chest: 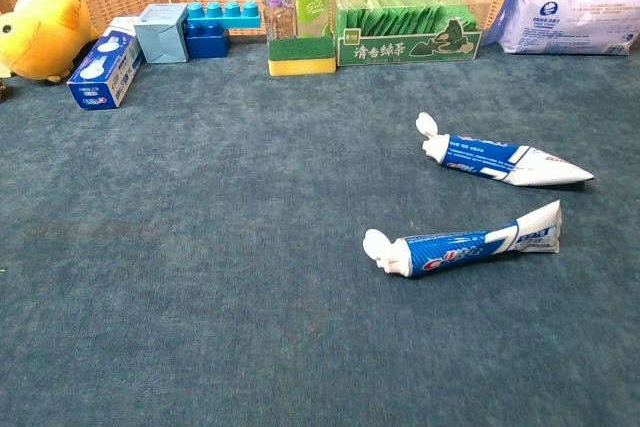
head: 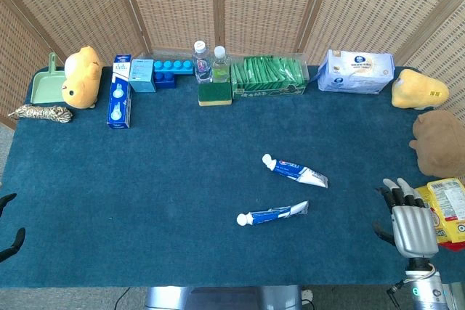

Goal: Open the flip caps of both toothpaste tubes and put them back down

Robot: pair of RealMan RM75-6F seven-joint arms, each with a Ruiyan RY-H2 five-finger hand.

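Two blue-and-white toothpaste tubes lie flat on the blue cloth, apart from each other, each with its white flip cap hinged open. The far tube (head: 296,171) (chest: 500,159) points its cap left. The near tube (head: 274,214) (chest: 468,245) lies closer to the front edge, cap also left. My right hand (head: 409,220) hangs at the table's front right corner, holding nothing, fingers apart, well right of both tubes. Only dark fingertips of my left hand (head: 9,231) show at the left edge in the head view. Neither hand appears in the chest view.
Along the back stand a yellow plush (head: 80,76), a toothpaste box (head: 119,102), blue blocks (head: 171,72), two bottles (head: 210,62) behind a sponge, a green packet box (head: 268,78) and a wipes pack (head: 356,72). Plush toys (head: 439,136) and a snack bag (head: 446,212) crowd the right edge.
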